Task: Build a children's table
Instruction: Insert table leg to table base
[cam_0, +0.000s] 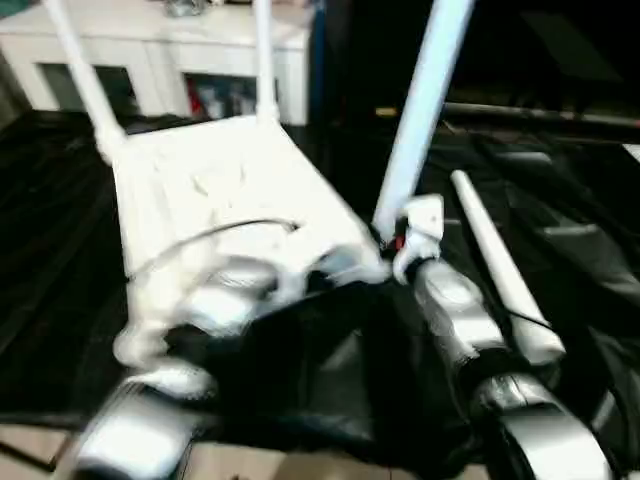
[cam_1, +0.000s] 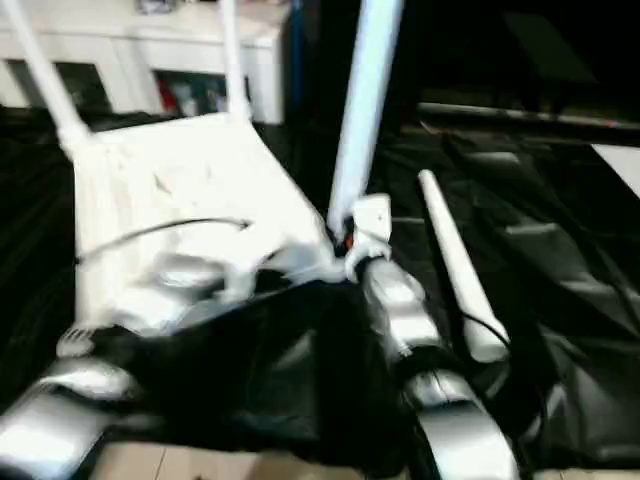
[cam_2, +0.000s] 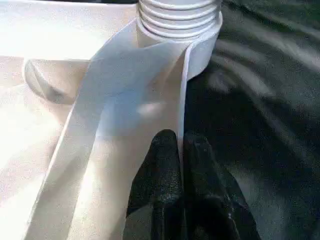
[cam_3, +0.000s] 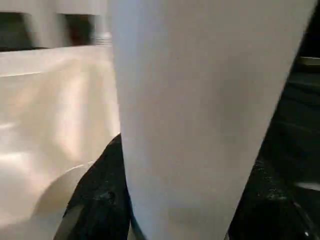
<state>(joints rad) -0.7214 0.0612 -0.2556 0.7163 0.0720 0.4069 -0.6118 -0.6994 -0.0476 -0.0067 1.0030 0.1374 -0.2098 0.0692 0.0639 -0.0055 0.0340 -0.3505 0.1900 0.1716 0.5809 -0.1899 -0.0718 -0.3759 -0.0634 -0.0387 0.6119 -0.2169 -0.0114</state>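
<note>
The children's table top (cam_0: 215, 190) lies upside down on black sheeting (cam_0: 560, 240), two legs standing at its far corners. The right claw (cam_3: 175, 220) is clamped on a third leg (cam_0: 425, 100) at the near right socket, the left claw (cam_2: 181, 165) pinched together on the top's rim. The leg probably needs seating; a fourth leg (cam_0: 500, 270) lies to the right.

No readable text, labels, brand marks or nos. anywhere right now: nothing legible on the white plastic parts, the dark cloth or the cabinet behind. All too blurred to make out any lettering.
</note>
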